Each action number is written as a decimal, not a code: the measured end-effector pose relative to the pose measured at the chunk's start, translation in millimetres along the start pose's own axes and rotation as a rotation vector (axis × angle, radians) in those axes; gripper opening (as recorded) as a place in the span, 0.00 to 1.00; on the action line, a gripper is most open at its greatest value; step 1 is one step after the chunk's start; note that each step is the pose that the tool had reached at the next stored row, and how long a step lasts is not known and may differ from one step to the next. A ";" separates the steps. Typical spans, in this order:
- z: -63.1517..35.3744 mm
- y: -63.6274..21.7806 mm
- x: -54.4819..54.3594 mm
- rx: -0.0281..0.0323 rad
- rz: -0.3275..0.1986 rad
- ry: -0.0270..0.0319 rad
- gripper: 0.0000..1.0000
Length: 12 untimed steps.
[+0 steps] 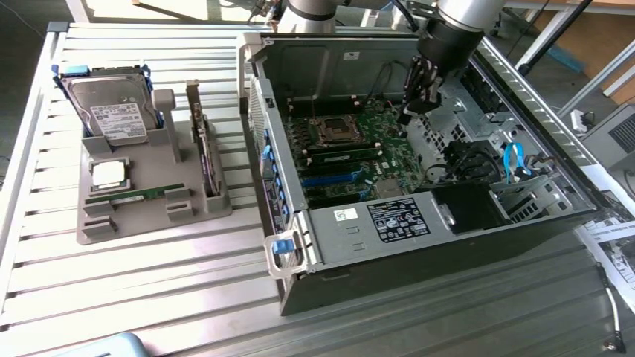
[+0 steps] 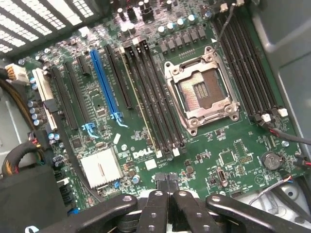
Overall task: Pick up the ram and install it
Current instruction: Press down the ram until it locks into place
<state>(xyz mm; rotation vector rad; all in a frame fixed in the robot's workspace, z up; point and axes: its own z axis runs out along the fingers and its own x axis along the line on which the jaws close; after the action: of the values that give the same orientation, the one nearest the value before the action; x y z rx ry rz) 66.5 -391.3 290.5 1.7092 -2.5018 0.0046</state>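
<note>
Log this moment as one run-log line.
gripper: shut, empty, above motherboard inside PC case | ram: in grey holder tray, beside case | memory slots: one stick seated near CPU socket

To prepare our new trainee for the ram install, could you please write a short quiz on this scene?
1. True or false: the ram lies on the grey tray, outside the computer case.
2. The pincer hangs over: A the motherboard; B the hard drive; C the bare table.
3. Short answer: is the pincer open or shut?

Key: 1 true; 2 A; 3 shut, with nothing between its fingers.
</note>
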 end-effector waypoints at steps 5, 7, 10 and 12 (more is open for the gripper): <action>0.1 0.0 0.0 -0.0056 0.059 -0.0036 0.11; 0.1 0.0 0.0 -0.0074 0.079 -0.0047 0.11; 0.2 0.0 0.0 -0.0100 0.105 -0.0063 0.11; 0.2 0.0 0.0 -0.0120 0.127 -0.0077 0.11</action>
<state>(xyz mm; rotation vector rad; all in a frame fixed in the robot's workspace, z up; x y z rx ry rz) 66.5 -391.3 290.4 1.5459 -2.6059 -0.0062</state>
